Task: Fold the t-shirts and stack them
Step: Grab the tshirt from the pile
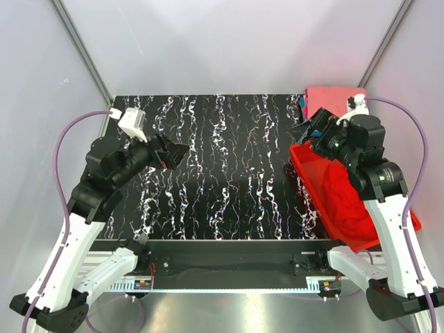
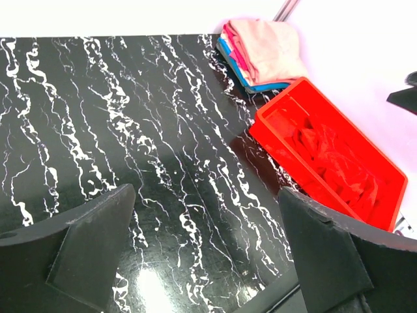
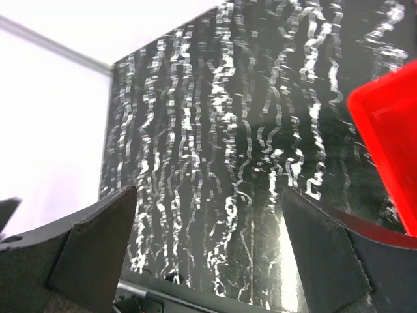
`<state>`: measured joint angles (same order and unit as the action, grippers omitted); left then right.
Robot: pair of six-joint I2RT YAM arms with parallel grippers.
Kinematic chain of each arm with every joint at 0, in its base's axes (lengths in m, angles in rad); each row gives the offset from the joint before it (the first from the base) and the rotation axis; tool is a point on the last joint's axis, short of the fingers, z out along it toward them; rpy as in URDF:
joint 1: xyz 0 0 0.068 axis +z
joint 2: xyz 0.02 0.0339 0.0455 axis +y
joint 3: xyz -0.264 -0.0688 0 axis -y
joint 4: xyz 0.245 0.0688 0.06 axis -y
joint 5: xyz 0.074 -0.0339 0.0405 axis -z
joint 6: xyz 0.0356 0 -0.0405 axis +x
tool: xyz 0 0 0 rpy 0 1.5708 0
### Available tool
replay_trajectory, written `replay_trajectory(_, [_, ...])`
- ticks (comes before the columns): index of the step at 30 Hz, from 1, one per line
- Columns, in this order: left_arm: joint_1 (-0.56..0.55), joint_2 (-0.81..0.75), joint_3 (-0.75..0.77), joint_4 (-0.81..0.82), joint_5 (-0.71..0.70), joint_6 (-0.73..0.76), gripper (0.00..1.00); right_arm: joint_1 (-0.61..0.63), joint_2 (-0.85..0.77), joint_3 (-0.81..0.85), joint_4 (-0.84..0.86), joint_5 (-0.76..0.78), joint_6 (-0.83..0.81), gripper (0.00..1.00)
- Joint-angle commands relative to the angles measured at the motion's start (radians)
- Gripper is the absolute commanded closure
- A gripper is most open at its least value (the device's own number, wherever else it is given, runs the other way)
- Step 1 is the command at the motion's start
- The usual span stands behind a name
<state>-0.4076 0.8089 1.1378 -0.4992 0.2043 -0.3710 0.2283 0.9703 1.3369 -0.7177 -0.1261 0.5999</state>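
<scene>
A bright red t-shirt (image 1: 341,196) lies crumpled in the red plastic bin (image 1: 302,164) at the table's right; it also shows in the left wrist view (image 2: 339,163). A folded stack with a salmon-pink shirt (image 2: 267,49) on top and blue shirts (image 2: 244,78) beneath sits at the back right corner, also seen from above (image 1: 327,98). My left gripper (image 1: 173,154) is open and empty above the table's left side. My right gripper (image 1: 313,133) is open and empty, above the bin's far end, next to the stack.
The table top (image 1: 222,166) is black marble-patterned. The red bin's corner (image 3: 384,130) enters the right wrist view. Grey walls and metal posts (image 1: 83,55) enclose the back and sides.
</scene>
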Motion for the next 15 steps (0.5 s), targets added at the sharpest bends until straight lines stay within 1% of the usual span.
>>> replay_trajectory(1, [0.000, -0.025, 0.007, 0.045, 0.023, 0.004, 0.01, -0.001, 0.002, 0.042, -0.069, 0.121, 0.017, 0.00])
replay_trajectory(3, [0.000, -0.028, -0.004, 0.039, 0.029, 0.000, 0.01, -0.001, 0.028, 0.073, -0.144, 0.192, 0.027, 0.00])
replay_trajectory(4, [0.000, -0.030, -0.013, 0.037, 0.035, 0.000, 0.01, 0.000, 0.039, 0.080, -0.170, 0.285, 0.035, 0.00])
replay_trajectory(6, [0.000, -0.034, -0.018, 0.028, 0.041, 0.000, 0.01, 0.000, 0.085, 0.087, -0.233, 0.406, 0.069, 0.00])
replay_trajectory(7, [0.000, -0.034, -0.018, 0.022, 0.035, -0.003, 0.01, -0.003, 0.115, 0.099, -0.262, 0.518, 0.069, 0.00])
replay_trajectory(8, [0.000, -0.034, -0.015, 0.007, 0.030, -0.005, 0.01, -0.027, 0.187, 0.131, -0.294, 0.573, 0.075, 0.00])
replay_trajectory(9, [0.000, -0.031, -0.012, -0.002, 0.032, -0.005, 0.01, -0.049, 0.220, 0.139, -0.343, 0.621, 0.077, 0.00])
replay_trajectory(10, [0.000, -0.030, -0.007, -0.010, 0.043, -0.002, 0.01, -0.082, 0.249, 0.142, -0.353, 0.652, 0.078, 0.00])
replay_trajectory(11, [0.000, -0.028, -0.004, -0.024, 0.049, -0.002, 0.01, -0.196, 0.295, 0.128, -0.354, 0.629, 0.077, 0.00])
replay_trajectory(12, [0.000, -0.030, -0.004, -0.030, 0.053, -0.003, 0.01, -0.266, 0.312, 0.111, -0.342, 0.596, 0.089, 0.00])
replay_trajectory(13, [0.000, -0.028, -0.001, -0.035, 0.063, -0.002, 0.01, -0.341, 0.323, 0.090, -0.332, 0.517, 0.104, 0.00])
replay_trajectory(14, [-0.002, -0.028, -0.001, -0.044, 0.066, 0.000, 0.01, -0.396, 0.338, 0.024, -0.315, 0.499, 0.141, 0.00])
replay_trajectory(15, [0.000, -0.031, -0.003, -0.045, 0.067, 0.003, 0.01, -0.491, 0.346, -0.008, -0.275, 0.490, 0.159, 0.02])
